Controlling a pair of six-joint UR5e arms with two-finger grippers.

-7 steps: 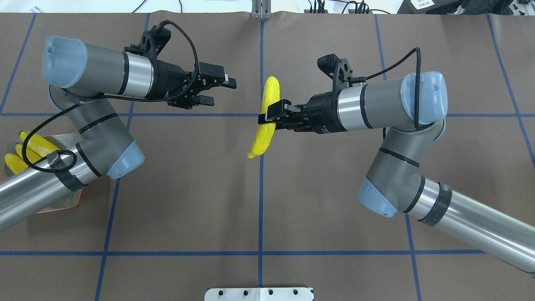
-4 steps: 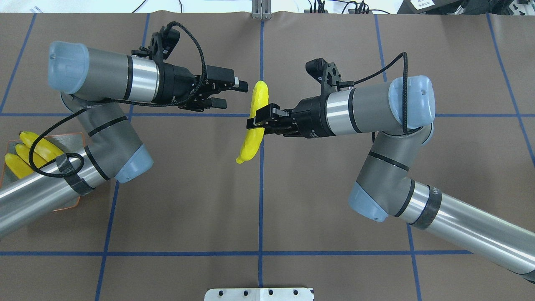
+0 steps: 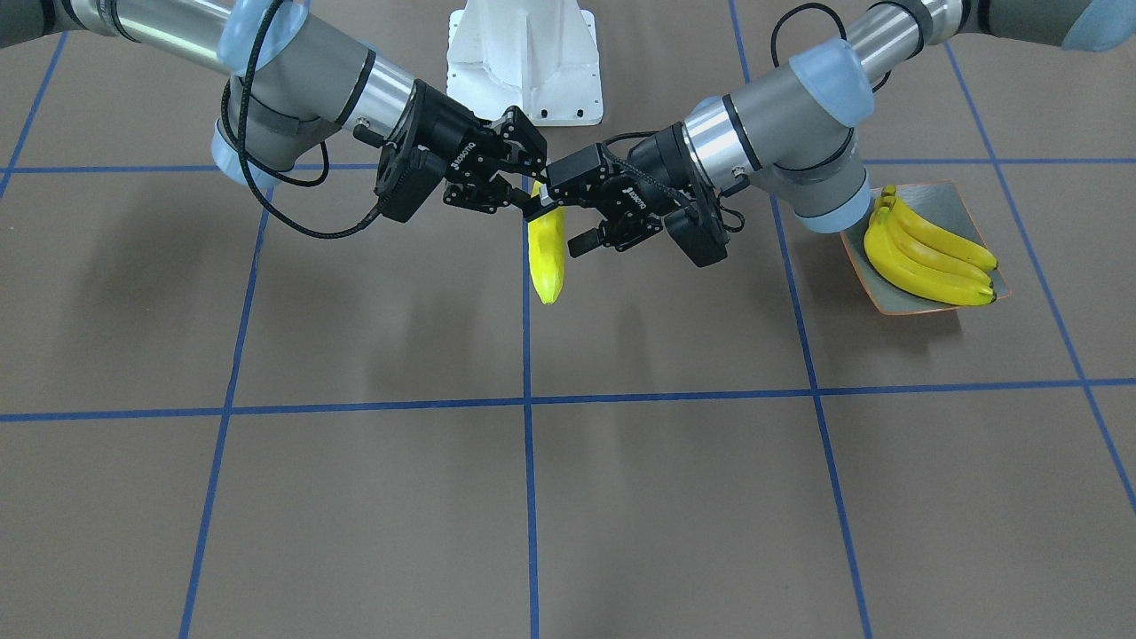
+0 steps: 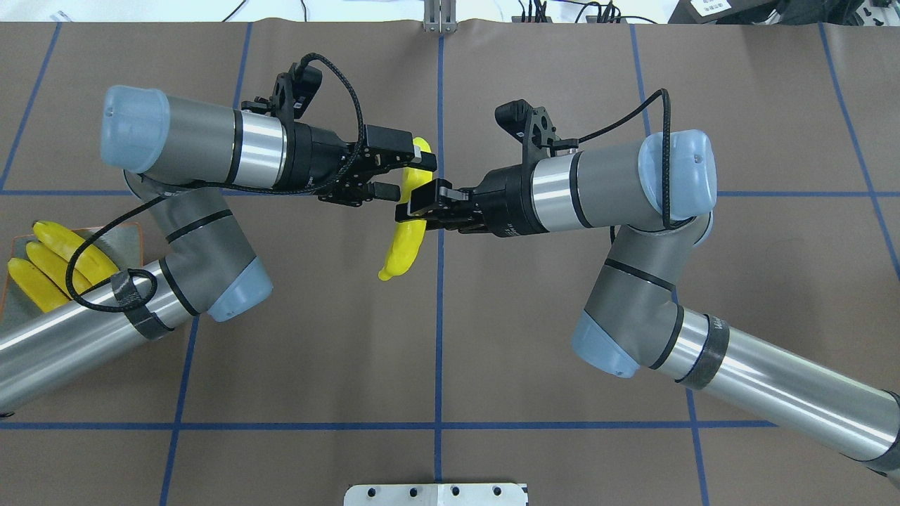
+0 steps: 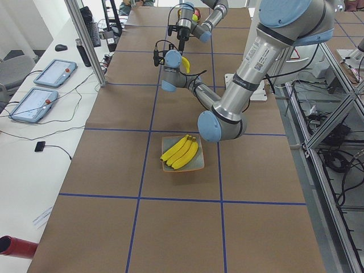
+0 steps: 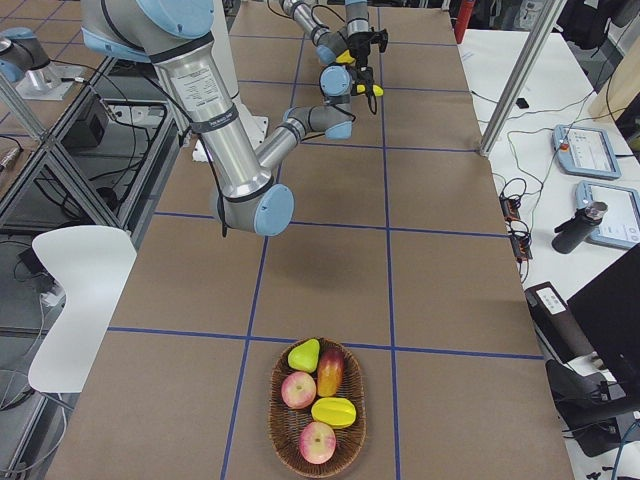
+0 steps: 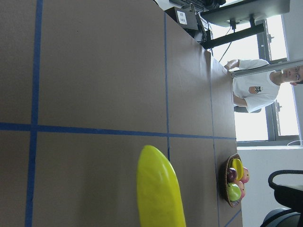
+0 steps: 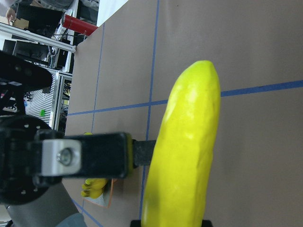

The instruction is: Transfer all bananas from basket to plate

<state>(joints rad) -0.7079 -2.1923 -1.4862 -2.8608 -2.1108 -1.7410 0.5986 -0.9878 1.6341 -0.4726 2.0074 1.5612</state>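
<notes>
Both arms are now brought closer together over the middle of the brown table with blue tape lines point(image 4: 316, 365), and the gap that was seen a second ago between the left gripper point(image 4: 404, 176) and the fruit is closed. One bright yellow, glossy curved banana point(image 4: 402, 242) is held in the air, well above the table, and is pinched at its middle by the black fingers of the right gripper point(image 4: 415, 207). It is held nearly level, so that one end is offered to the other arm. The left gripper's fingers are spread on both sides of this end; whether it is already touched cannot be told. A hand-over seems to be prepared, because the square grey-green plate with an orange rim point(image 3: 960, 206) lies on the robot's left. Three other bananas point(image 3: 927, 257) are laid there already. The oval woven basket point(image 6: 273, 405), at the far right end, is left with other fruit only.
</notes>
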